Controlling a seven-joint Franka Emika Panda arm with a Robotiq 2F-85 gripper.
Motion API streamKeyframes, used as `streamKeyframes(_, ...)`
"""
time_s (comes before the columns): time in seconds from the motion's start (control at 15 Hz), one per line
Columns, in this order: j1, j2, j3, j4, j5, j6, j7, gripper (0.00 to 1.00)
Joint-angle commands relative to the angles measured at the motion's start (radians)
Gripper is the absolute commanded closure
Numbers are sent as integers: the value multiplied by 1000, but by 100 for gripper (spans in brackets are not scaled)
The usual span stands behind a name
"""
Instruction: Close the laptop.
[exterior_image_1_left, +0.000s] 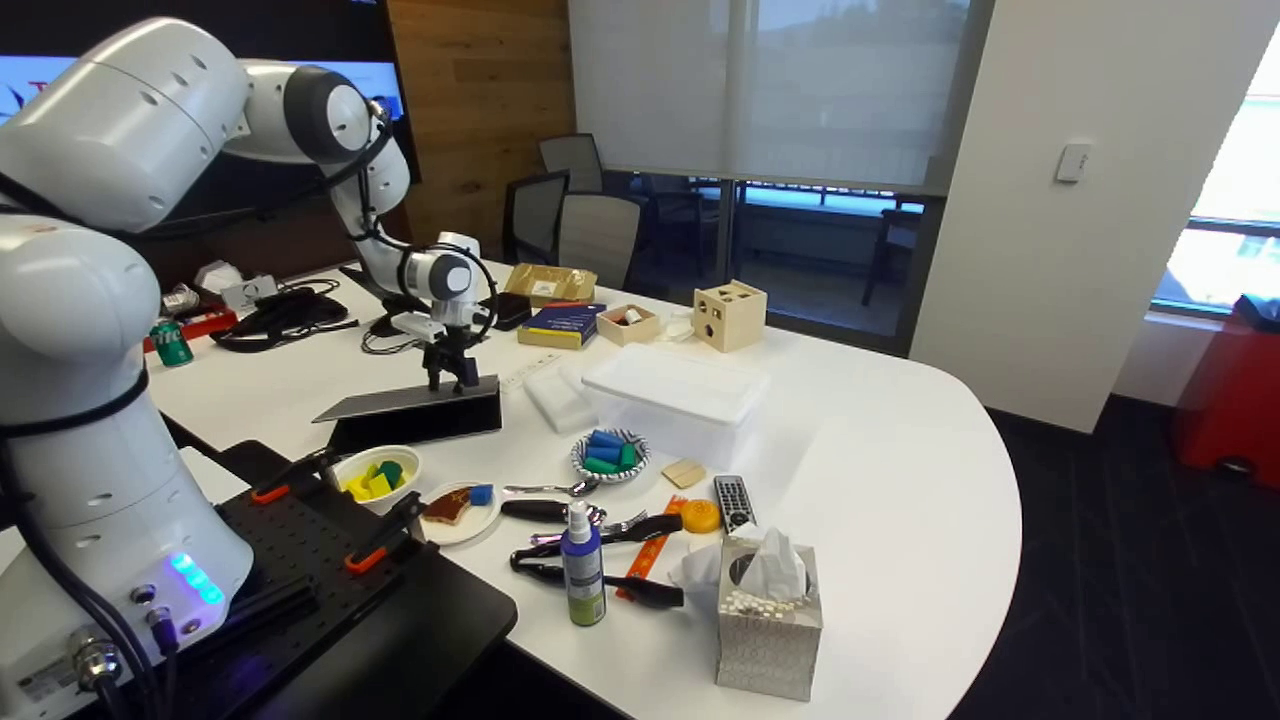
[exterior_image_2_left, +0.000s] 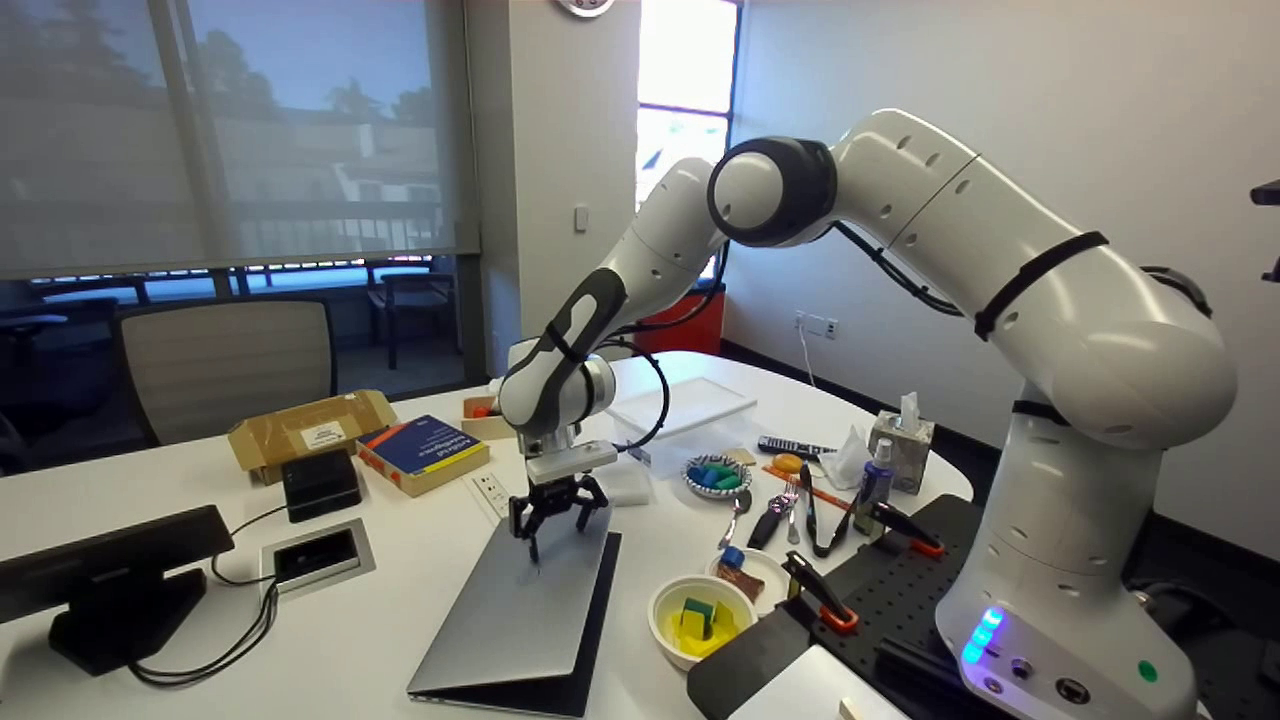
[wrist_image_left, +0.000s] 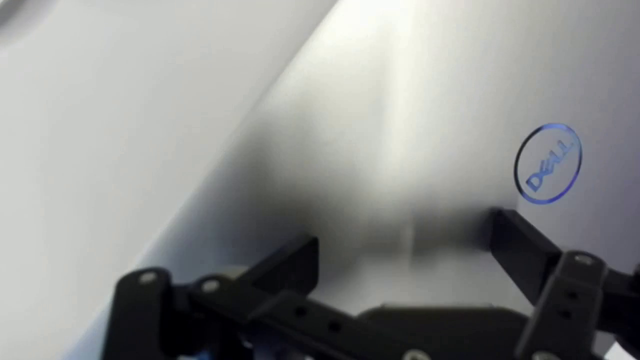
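The laptop stands partly folded on the table, with a grey lid (exterior_image_2_left: 510, 610) tilted over its black base (exterior_image_2_left: 590, 640). In an exterior view, a dark gap shows between lid and base (exterior_image_1_left: 440, 418). In the wrist view, the lid (wrist_image_left: 450, 115) with its Dell logo fills the right side. My gripper, seen in both exterior views (exterior_image_1_left: 447, 387) (exterior_image_2_left: 560, 535), points down at the lid's outer face. Its fingers are spread apart in the wrist view (wrist_image_left: 405, 230), with nothing between them. The fingertips are at or very near the lid; I cannot tell whether they touch it.
A white bowl (exterior_image_2_left: 661, 640) with yellow and green pieces and a plate (exterior_image_1_left: 488, 518) stand near the laptop. A clear box with a white lid (exterior_image_1_left: 680, 380), a blue book (exterior_image_2_left: 420, 447) and a black monitor stand (exterior_image_2_left: 110, 590) are around it.
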Motion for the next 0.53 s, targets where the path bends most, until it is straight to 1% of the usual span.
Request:
streamKeyframes(0.0,0,33,-10,-10,18,40,13,0)
streamKeyframes(0.2,1,0,-17,-33,13,86,14,0)
streamKeyframes(0.4,19,-102,-32,-85,-12,116,9,0)
streamKeyframes(0.47,30,-141,-42,-100,-25,103,15,0)
